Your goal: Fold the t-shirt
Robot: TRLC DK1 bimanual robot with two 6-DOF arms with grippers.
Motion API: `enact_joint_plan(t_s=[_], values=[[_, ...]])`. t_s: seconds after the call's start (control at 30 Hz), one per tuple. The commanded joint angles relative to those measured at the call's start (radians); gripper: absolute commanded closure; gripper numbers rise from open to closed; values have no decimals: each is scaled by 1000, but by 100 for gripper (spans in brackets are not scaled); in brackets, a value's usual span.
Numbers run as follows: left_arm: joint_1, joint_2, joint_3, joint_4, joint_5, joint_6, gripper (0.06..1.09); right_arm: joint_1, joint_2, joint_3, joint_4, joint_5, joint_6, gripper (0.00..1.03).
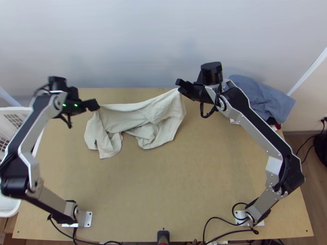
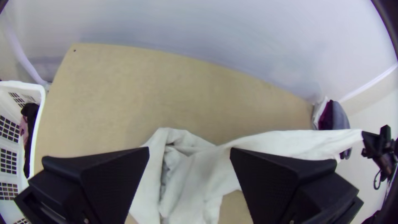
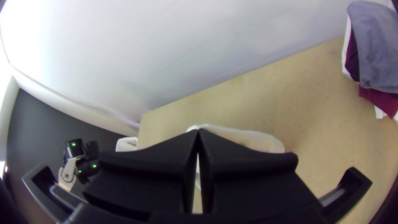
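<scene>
Over the far part of the counter point(image 1: 163, 192), the pale t-shirt point(image 1: 159, 110) lies bunched, with one corner pulled up toward the right. The right claw point(image 1: 180, 85) is closed on that corner, fingertips together. The left claw point(image 1: 94, 105) stands wide open at the shirt's other end, gripping nothing; its own wrist view shows cloth beyond the gap. Right of the shirt, a pile of clothes point(image 1: 255, 96) sits at the counter's far corner, blue-grey on top with dark red and white below. The right arm point(image 1: 261, 130) crosses in front of the pile. Beside the counter's left edge is a white basket point(image 2: 25, 85) holding dark and pink cloth, the left arm point(image 1: 25, 149) passing over it. Black cables point(image 1: 218, 217) loop along the near edge.
</scene>
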Motion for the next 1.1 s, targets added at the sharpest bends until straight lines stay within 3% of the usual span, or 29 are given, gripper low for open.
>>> enact_joint_plan(t_s=[0.0, 0.07, 0.3, 0.37, 0.43, 0.63, 0.7, 1.07], values=[[0, -68, 103, -150, 7, -6, 13, 11, 6, -22, 17, 11, -7, 100], [0, -93, 100, -256, -2, 30, 14, 16, 7, -22, 17, 12, -4, 100], [-17, -312, -203, -270, -71, 100, 15, 25, 9, -25, 17, 17, -3, 100], [-45, -369, -301, -270, -71, 103, 24, 25, 9, -27, 17, 17, -3, 100], [-66, -416, -386, -250, -72, 94, 30, 25, 9, -27, 17, 17, -4, 100], [-138, -475, -607, -106, -140, 70, 35, 31, 9, -25, 17, 17, -7, 100], [-164, -485, -647, -55, -160, 67, 42, 33, 7, -27, 17, 17, -7, 100], [-270, -438, -733, 71, -203, -6, 46, 34, 9, -30, 17, 18, -9, 100]])
